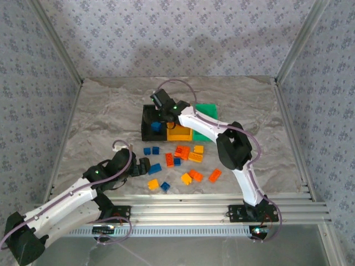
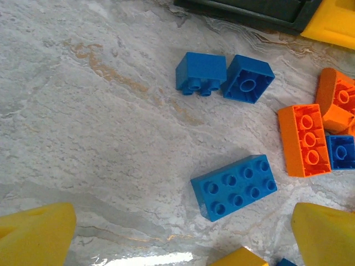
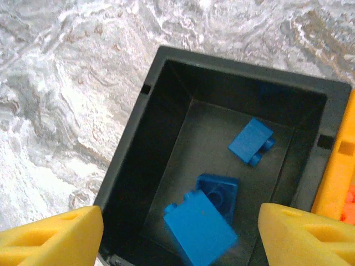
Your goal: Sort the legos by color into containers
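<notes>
Three blue legos (image 3: pixel 252 141) in black bin (image 3: pixel 133 160) below parted right jaws | left jaws wide

Laboratory robot cell: you face a marble-patterned tabletop (image 1: pixel 111 116) enclosed by wallpapered panels (image 1: pixel 177 33) and aluminium framing (image 1: pixel 294 145), the left arm (image 1: pixel 66 202) and right arm (image 1: pixel 247 180) bolted to near-edge rails (image 1: pixel 188 210).

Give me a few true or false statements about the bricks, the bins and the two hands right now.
1. The right hand hangs over the black bin. True.
2. The black bin holds orange bricks. False: blue bricks lie in it.
3. The left hand grips a brick. False: it is open above an eight-stud blue brick lying on the table.
4. Orange bricks lie loose on the table. True.
</notes>
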Robot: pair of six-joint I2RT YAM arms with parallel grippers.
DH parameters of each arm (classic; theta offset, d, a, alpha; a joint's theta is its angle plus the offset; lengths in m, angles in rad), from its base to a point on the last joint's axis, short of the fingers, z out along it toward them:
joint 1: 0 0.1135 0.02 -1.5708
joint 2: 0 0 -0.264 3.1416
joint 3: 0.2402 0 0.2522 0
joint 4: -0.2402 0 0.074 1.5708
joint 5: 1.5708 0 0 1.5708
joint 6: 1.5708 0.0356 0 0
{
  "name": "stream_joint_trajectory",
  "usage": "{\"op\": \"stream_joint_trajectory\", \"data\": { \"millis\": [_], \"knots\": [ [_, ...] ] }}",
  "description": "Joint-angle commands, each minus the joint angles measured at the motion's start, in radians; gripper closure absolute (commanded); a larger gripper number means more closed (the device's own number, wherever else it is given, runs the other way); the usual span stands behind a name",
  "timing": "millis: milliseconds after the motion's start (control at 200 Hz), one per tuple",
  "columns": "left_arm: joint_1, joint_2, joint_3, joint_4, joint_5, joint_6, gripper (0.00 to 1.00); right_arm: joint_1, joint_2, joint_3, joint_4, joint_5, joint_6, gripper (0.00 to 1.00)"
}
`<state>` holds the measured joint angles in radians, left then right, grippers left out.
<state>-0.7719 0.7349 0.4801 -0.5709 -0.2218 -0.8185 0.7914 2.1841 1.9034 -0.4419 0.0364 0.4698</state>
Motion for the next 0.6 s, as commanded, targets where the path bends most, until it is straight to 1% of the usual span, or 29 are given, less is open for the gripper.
{"op": "stream_joint_trajectory", "data": {
  "millis": [0, 85, 170, 325, 455, 595],
  "knots": [
    [0.006, 0.018, 0.003, 0.039, 0.04, 0.028, 0.01, -0.002, -0.056, 0.023, -0.002, 0.0, -0.014, 0.22],
    [0.005, 0.055, 0.008, 0.073, 0.067, 0.038, 0.03, -0.003, -0.136, -0.047, 0.03, 0.01, -0.007, 0.2],
    [-0.002, 0.114, 0.013, 0.12, 0.092, 0.051, 0.05, -0.001, -0.246, -0.195, 0.1, 0.008, 0.013, 0.19],
    [-0.053, 0.273, 0.052, 0.178, 0.099, 0.083, 0.05, 0.003, -0.439, -0.461, 0.186, 0.025, 0.042, 0.18],
    [-0.098, 0.414, 0.087, 0.201, 0.072, 0.102, 0.05, -0.006, -0.579, -0.647, 0.226, 0.053, 0.065, 0.17],
    [-0.126, 0.495, 0.116, 0.189, 0.008, 0.11, 0.03, -0.02, -0.695, -0.799, 0.245, 0.06, 0.09, 0.16]
  ]
}}
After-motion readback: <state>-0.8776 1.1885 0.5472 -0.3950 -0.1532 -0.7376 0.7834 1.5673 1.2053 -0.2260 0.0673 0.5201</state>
